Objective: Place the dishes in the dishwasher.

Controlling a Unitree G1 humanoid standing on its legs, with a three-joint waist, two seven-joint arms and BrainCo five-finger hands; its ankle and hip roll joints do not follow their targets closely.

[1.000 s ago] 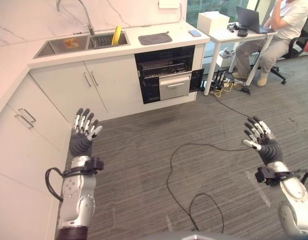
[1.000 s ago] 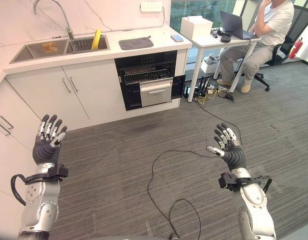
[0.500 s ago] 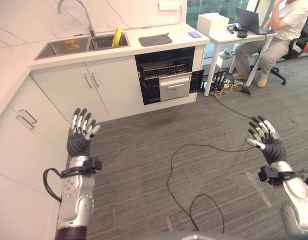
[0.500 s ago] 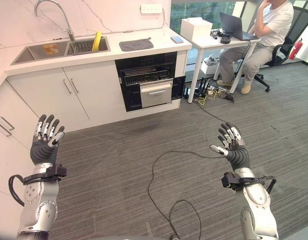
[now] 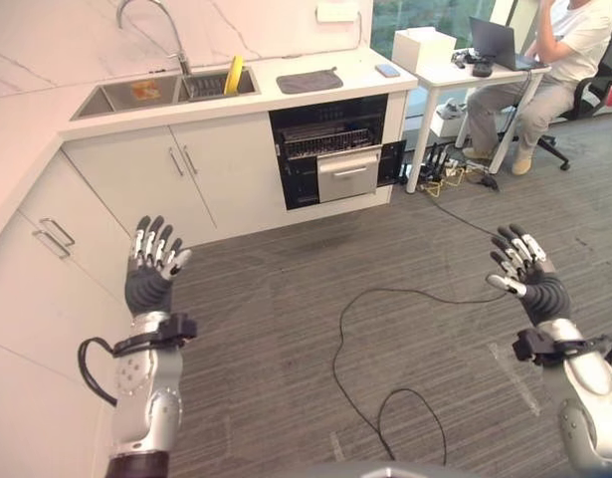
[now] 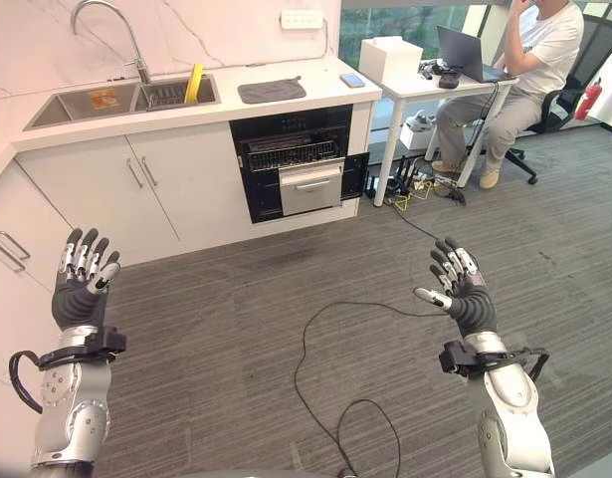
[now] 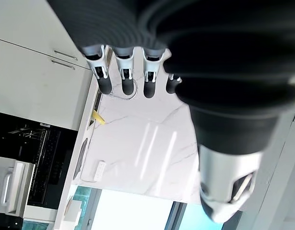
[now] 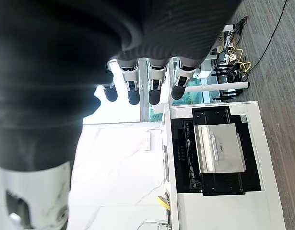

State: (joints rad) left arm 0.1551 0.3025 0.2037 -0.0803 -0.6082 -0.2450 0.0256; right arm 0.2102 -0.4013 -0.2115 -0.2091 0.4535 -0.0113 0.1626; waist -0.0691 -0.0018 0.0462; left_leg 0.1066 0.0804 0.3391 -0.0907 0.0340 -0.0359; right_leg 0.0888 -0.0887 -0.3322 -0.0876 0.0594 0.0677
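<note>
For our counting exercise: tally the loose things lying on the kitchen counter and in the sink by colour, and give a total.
Yellow: 1, the yellow dish standing in the sink
Grey: 1, the grey mat on the counter
Blue: 1, the small blue item near the counter's end
Orange: 1, the orange item in the sink
Total: 4

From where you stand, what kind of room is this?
Likely an office kitchenette: a sink in a white counter, an open dishwasher below it, and a desk where a person sits.
</note>
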